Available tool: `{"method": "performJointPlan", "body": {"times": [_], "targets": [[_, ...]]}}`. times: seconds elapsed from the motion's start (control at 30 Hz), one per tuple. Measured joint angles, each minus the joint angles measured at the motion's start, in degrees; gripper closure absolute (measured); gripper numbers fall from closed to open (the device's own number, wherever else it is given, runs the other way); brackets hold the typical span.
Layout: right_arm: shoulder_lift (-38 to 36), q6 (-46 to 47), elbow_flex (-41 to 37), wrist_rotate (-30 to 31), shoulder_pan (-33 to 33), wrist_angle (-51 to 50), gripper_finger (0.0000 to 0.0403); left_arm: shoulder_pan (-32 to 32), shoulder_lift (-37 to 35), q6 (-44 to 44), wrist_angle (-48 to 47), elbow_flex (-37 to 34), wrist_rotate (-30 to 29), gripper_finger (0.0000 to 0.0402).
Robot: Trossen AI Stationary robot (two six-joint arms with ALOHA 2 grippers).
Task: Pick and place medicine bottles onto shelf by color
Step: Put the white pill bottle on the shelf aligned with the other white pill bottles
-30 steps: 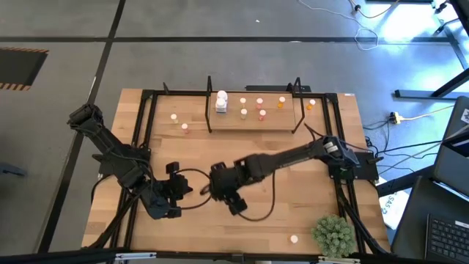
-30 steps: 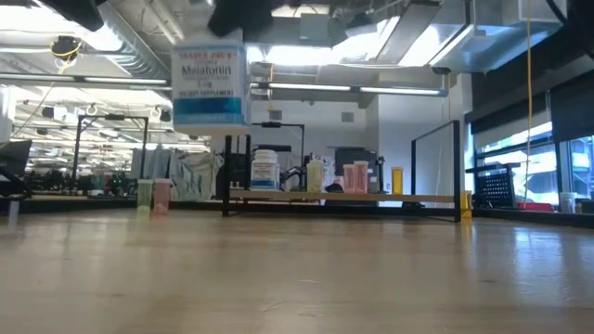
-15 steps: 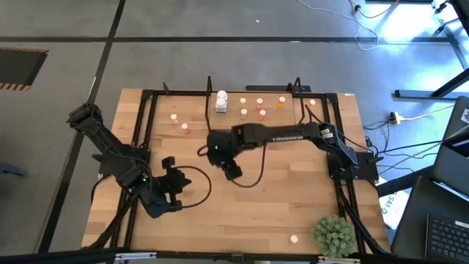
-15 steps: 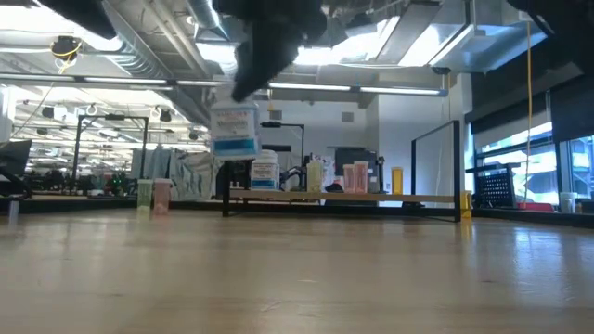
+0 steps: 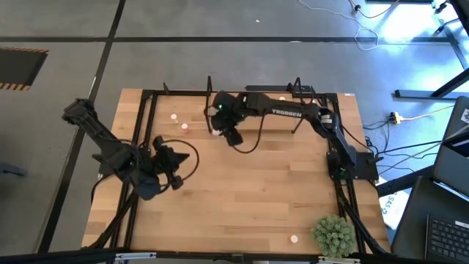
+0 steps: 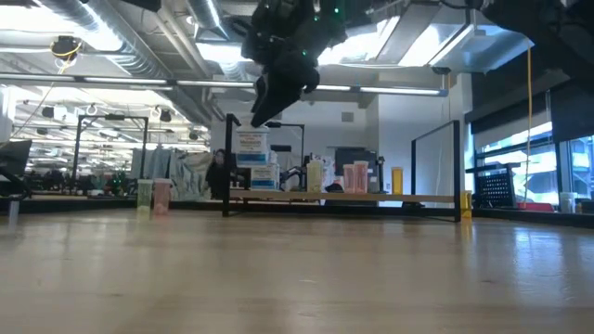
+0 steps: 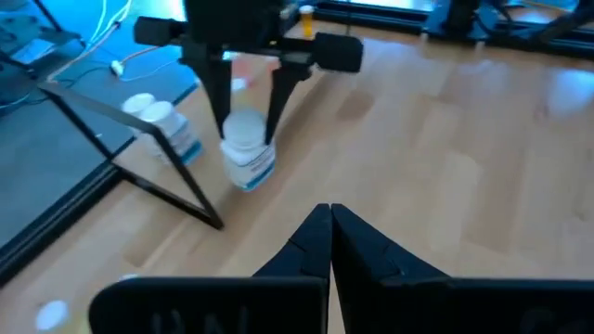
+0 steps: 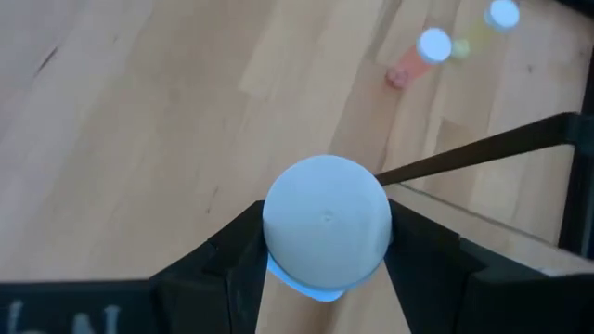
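Over wooden table [image 5: 249,191], right gripper [image 7: 246,130] clamped on white bottle [image 8: 326,223] beside shelf [image 5: 297,110] to sort; left gripper [image 7: 330,223] shut, empty.

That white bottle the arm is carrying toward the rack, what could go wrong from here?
The white bottle hangs between the right end effector fingers, so it might slip. It is close to another white bottle on the shelf and the black end frame; it could knock either.
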Motion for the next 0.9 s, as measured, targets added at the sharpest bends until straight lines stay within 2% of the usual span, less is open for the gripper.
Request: {"method": "performJointPlan", "body": {"times": [0.2, 0.37, 0.9], "targets": [[0.0, -6.63, -0.02, -2.66, -3.55, 1.92, 0.0212, 1.85, -1.23, -0.25, -4.14, 0.0, 0.37, 0.0401], [0.0, -10.0, -0.33, -7.85, -6.13, 4.29, 0.0212, 3.38, -1.23, -0.22, -5.33, 0.0, 0.42, 0.0401], [3.98, -12.41, -1.68, -9.67, -11.64, 3.51, 0.0212, 10.3, -1.23, 0.13, -5.39, 0.0, 0.55, 0.0401]]}}
